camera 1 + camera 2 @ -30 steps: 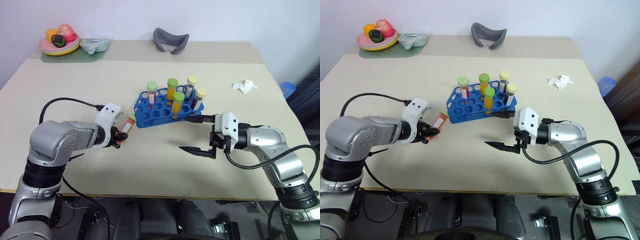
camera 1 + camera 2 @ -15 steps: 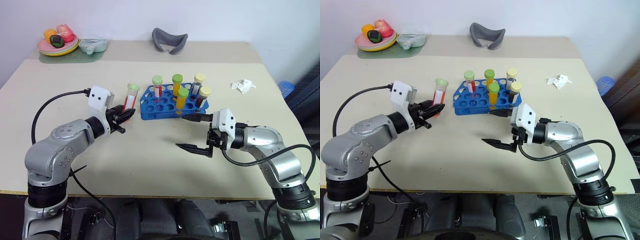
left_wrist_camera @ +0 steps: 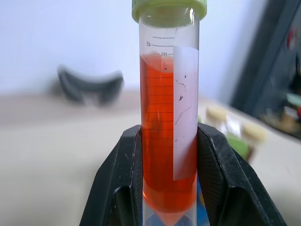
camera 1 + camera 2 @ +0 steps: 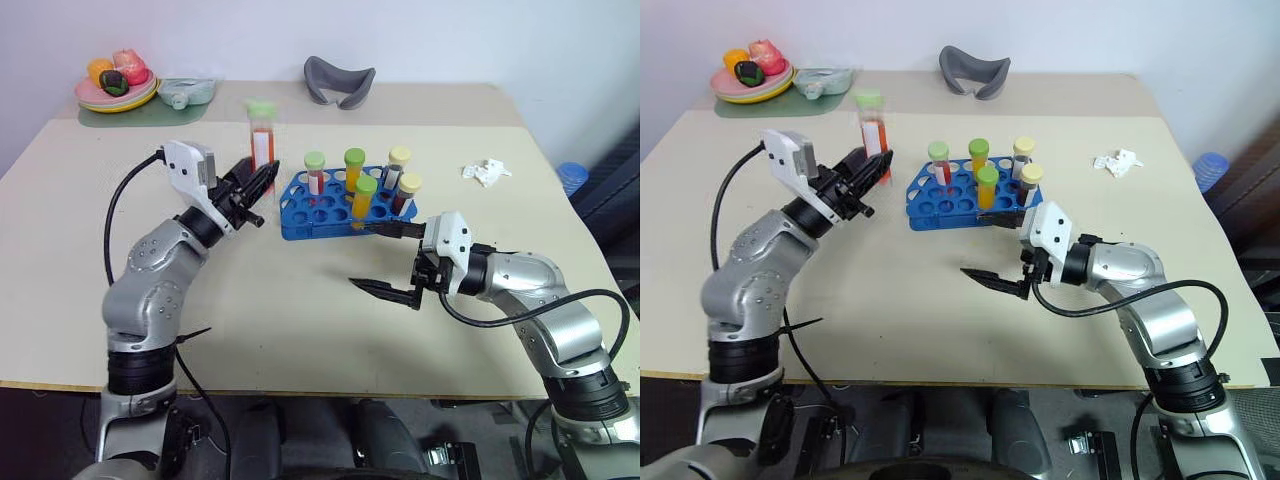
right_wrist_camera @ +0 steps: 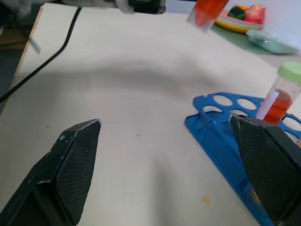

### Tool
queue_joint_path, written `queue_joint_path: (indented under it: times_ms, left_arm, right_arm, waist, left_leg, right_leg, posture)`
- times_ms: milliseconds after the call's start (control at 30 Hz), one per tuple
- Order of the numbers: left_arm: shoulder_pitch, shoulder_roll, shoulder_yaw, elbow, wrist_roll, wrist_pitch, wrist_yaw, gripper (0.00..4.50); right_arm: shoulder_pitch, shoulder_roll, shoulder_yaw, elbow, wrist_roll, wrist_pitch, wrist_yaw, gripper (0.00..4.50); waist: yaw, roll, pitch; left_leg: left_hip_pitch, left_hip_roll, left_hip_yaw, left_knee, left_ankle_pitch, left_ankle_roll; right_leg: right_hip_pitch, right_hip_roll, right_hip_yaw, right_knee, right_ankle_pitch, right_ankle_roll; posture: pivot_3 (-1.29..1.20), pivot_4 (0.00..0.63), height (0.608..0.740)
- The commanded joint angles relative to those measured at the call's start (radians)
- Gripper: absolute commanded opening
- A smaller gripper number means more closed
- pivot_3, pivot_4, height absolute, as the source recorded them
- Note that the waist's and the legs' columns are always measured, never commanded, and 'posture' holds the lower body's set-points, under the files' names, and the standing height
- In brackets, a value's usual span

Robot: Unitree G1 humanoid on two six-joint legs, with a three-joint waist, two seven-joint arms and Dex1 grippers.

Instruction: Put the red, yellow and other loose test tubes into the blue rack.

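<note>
Blue rack (image 4: 322,215) holds five capped tubes; left gripper (image 4: 262,178) clamps a red tube (image 4: 262,140) beside it, right gripper (image 4: 392,260) gapes empty.

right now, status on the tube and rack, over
Left gripper shut on red tube, upright, beside blue rack. Right gripper open at rack's near edge. Five tubes racked; nothing in the way.

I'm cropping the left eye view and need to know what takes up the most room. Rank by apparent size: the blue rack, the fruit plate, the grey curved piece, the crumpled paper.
1. blue rack
2. fruit plate and grey curved piece: look alike, and both lie farther from the camera, so unranked
3. crumpled paper
</note>
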Motion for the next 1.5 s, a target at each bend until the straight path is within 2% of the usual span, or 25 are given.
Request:
queue_joint_path:
  times_ms: [33, 100, 233, 533, 633, 733, 1000, 1133, 1500]
  left_arm:
    - [-0.023, -0.038, -0.036, 0.09, 0.023, -0.148, -0.074, 1.31]
    - [-0.047, -0.079, -0.044, 0.175, 0.01, -0.203, -0.115, 1.31]
    - [-0.088, -0.153, -0.011, 0.28, -0.102, -0.189, -0.202, 1.31]
    - [-0.17, -0.189, 0.053, 0.442, -0.217, -0.152, -0.268, 1.31]
    - [-0.171, -0.167, 0.044, 0.475, -0.171, -0.185, -0.294, 1.31]
    - [-0.17, -0.149, -0.004, 0.517, -0.068, -0.291, -0.326, 1.31]
    - [-0.184, -0.177, -0.069, 0.673, 0.054, -0.474, -0.392, 1.31]
    - [-0.209, -0.192, -0.093, 0.801, 0.146, -0.613, -0.367, 1.31]
    - [-0.312, -0.213, -0.095, 1.118, 0.304, -0.902, -0.188, 1.31]
  right_arm:
    - [-0.003, 0.015, -0.021, -0.053, -0.001, -0.006, -0.039, 4.5]
    - [0.011, 0.019, -0.021, -0.056, -0.011, -0.016, -0.051, 4.5]
    - [0.035, 0.026, -0.024, -0.063, -0.024, -0.032, -0.077, 4.5]
    - [0.086, 0.047, -0.025, -0.093, -0.038, -0.052, -0.129, 4.5]
    - [0.106, 0.054, -0.025, -0.102, -0.043, -0.057, -0.141, 4.5]
    - [0.123, 0.054, -0.027, -0.098, -0.056, -0.069, -0.153, 4.5]
    - [0.199, 0.034, -0.106, -0.132, -0.022, 0.038, -0.233, 4.5]
    - [0.242, 0.047, -0.159, -0.183, 0.026, 0.088, -0.269, 4.5]
    - [0.281, 0.049, -0.173, -0.223, 0.026, 0.094, -0.297, 4.5]
  waist:
    - [0.001, 0.0, 0.0]
    - [0.003, 0.0, 0.0]
    - [0.002, 0.0, 0.0]
    - [-0.002, 0.0, 0.0]
    - [-0.002, 0.0, 0.0]
    - [0.0, 0.0, 0.0]
    - [0.003, 0.0, 0.0]
    - [0.0, 0.0, 0.0]
    - [0.002, 0.0, 0.0]
  left_leg:
    - [0.0, 0.0, 0.0, 0.0, 0.0, 0.0]
    - [-0.001, 0.0, 0.0, 0.0, 0.0, 0.0]
    - [-0.001, 0.0, 0.0, 0.001, 0.0, 0.0]
    - [0.0, 0.0, -0.001, 0.001, 0.0, 0.0]
    - [0.0, 0.0, -0.001, 0.001, 0.0, 0.0]
    - [0.0, 0.0, -0.001, 0.001, 0.0, 0.0]
    - [0.0, 0.0, 0.0, 0.0, 0.0, 0.0]
    - [0.0, -0.001, 0.0, 0.0, 0.0, 0.0]
    - [0.0, -0.001, -0.001, 0.0, 0.0, 0.001]
  right_leg:
    - [0.0, 0.0, 0.0, 0.0, 0.0, 0.0]
    - [0.0, 0.0, 0.0, 0.0, 0.0, 0.0]
    - [0.0, 0.0, 0.0, 0.0, 0.0, 0.0]
    - [0.0, 0.001, 0.0, 0.0, 0.0, 0.0]
    - [0.0, 0.001, 0.0, 0.0, 0.0, 0.0]
    - [0.0, 0.001, 0.0, 0.0, 0.0, 0.0]
    - [0.0, 0.001, 0.0, -0.001, 0.0, 0.0]
    - [0.0, 0.001, 0.0, -0.001, 0.0, 0.0]
    - [0.001, 0.001, 0.0, -0.001, 0.0, 0.0]
  posture:
    - [0.0, 0.15, 0.74]
    - [0.0, 0.15, 0.74]
    - [0.0, 0.15, 0.74]
    - [0.0, 0.15, 0.74]
    - [0.0, 0.15, 0.74]
    - [0.0, 0.15, 0.74]
    - [0.0, 0.15, 0.74]
    - [0.0, 0.15, 0.74]
    - [0.0, 0.15, 0.74]
